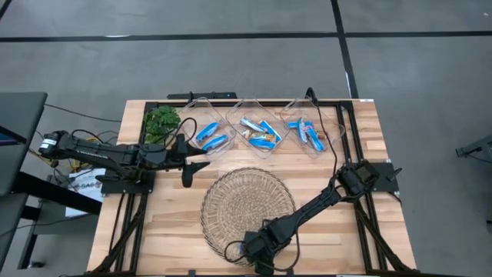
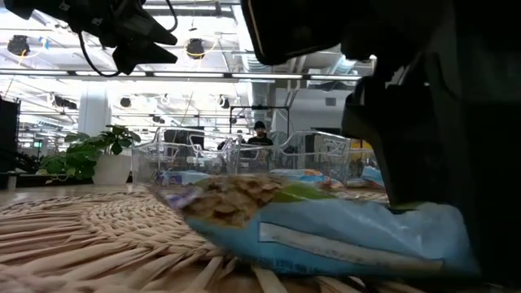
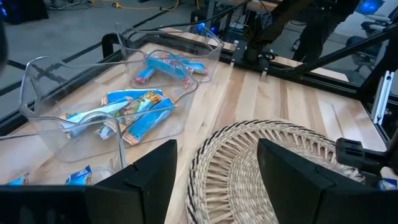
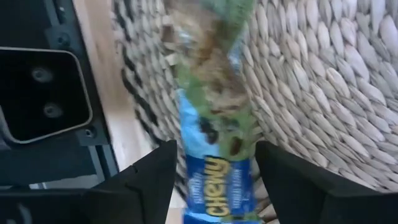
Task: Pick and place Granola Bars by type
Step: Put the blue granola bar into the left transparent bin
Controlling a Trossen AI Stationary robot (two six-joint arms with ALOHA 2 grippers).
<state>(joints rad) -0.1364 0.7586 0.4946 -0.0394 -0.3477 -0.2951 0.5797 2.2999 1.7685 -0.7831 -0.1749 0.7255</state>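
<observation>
One granola bar [image 4: 214,143], blue wrapper with a green and brown picture, sits at the near rim of the round wicker tray [image 1: 246,196]. My right gripper [image 1: 257,246] is part open around it there. The low view shows the same bar [image 2: 317,232] stretched over the weave. Other bars lie in three clear bins: the left [image 1: 211,137], the middle [image 1: 260,132] and the right [image 1: 306,132]. My left gripper [image 1: 190,168] is open and holds nothing, above bare wood between the tray and the left bin; its wrist view looks across the tray [image 3: 261,162] and the bins [image 3: 118,112]. My right gripper is at the bar near its blue "Chewy" end [image 4: 214,174], with the two fingers open across its width. The fingers [image 4: 149,180] slant down from the table's near right and lie along the bar. The rest of the bar [image 2: 236,199] is over the tray's weave; whether it rests there I cannot tell.
A potted green plant [image 1: 161,123] stands at the far left corner, beside the left bin. The black frame rails [image 1: 342,131] run along the table's edges. Bare wood lies left and right of the tray. A person [image 2: 259,134] shows far behind the table.
</observation>
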